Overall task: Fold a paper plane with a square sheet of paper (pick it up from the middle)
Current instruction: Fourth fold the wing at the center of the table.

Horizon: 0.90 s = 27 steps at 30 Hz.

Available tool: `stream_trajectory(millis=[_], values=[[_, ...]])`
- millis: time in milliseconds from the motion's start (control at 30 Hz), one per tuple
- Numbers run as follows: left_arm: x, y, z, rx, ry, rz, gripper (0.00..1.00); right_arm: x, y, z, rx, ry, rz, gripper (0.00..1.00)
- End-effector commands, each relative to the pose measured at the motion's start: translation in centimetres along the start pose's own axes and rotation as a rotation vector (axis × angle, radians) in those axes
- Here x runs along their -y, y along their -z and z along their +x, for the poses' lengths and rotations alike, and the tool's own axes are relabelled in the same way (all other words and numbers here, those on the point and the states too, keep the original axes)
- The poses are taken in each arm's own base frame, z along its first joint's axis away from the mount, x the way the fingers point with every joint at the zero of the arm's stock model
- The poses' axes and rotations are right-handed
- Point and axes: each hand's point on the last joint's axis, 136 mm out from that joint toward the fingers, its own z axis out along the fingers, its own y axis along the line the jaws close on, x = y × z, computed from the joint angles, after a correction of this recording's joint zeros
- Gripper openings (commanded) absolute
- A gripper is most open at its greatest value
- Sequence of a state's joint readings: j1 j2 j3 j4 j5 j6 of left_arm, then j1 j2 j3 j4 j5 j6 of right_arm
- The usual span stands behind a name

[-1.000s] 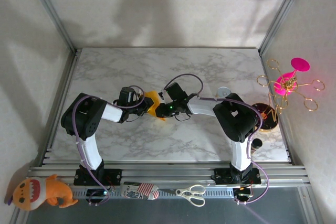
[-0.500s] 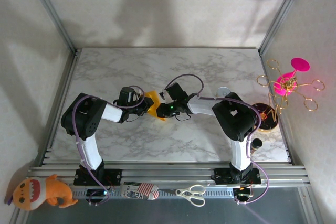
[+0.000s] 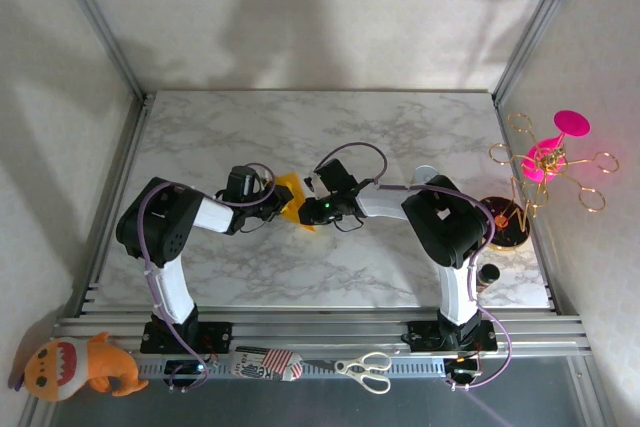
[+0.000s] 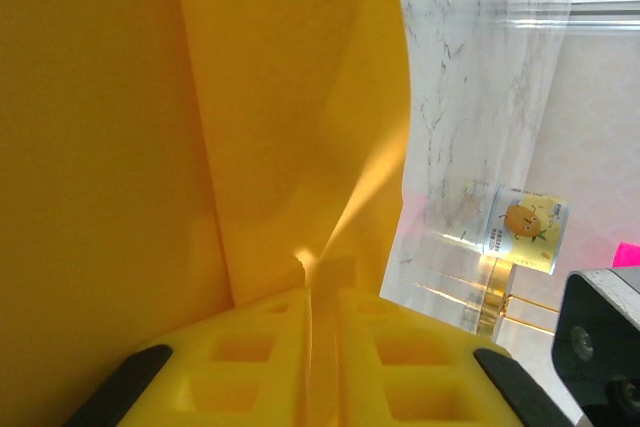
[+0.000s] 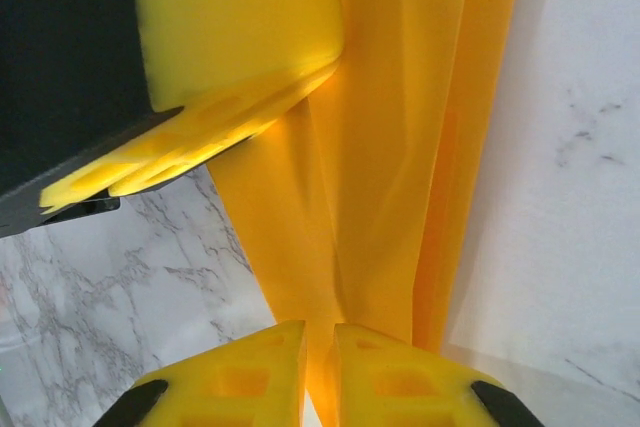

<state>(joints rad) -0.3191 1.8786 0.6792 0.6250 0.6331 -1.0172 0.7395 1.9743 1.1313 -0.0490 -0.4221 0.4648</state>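
Orange-yellow paper point(image 3: 291, 190) sits mid-frame as before, left gripper point(image 4: 320, 292) and right gripper point(image 5: 320, 335) each clamped tight on it.

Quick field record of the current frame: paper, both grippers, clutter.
paper: orange-yellow, creased lengthwise, pinched from both sides
left gripper: shut on paper
right gripper: shut on paper
table: marble, paper over its middle
clutter: can; scissors and plush toy by the arm bases
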Motion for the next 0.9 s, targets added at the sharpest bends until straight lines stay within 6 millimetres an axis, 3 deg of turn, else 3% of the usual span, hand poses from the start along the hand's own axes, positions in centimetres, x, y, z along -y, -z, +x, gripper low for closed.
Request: stream_trajectory(millis=[0, 267, 333, 567, 633, 867], values=[[-7.8, 0.1, 2.0, -0.020, 0.097, -0.254, 0.15, 1.1, -0.6, 1.0, -0.045, -0.041, 0.025, 0.17], [-7.2, 0.1, 1.8, -0.018, 0.092, -0.244, 0.15, 1.6, -0.9, 1.6, -0.070, -0.051, 0.037, 0.17], [-6.2, 0.0, 1.5, -0.021, 0.076, -0.221, 0.15, 2.2, -1.0, 2.0, -0.083, -0.054, 0.060, 0.17], [1.7, 1.1, -0.6, 0.007, -0.078, -0.072, 0.15, 4.4, -1.0, 3.9, -0.156, -0.049, 0.160, 0.13], [3.1, 1.6, -1.0, 0.018, -0.122, -0.052, 0.16, 4.6, -0.8, 4.4, -0.170, -0.041, 0.166, 0.13], [3.8, 1.9, -0.3, -0.004, -0.207, -0.040, 0.15, 4.2, -0.2, 5.3, -0.198, -0.022, 0.149, 0.13]])
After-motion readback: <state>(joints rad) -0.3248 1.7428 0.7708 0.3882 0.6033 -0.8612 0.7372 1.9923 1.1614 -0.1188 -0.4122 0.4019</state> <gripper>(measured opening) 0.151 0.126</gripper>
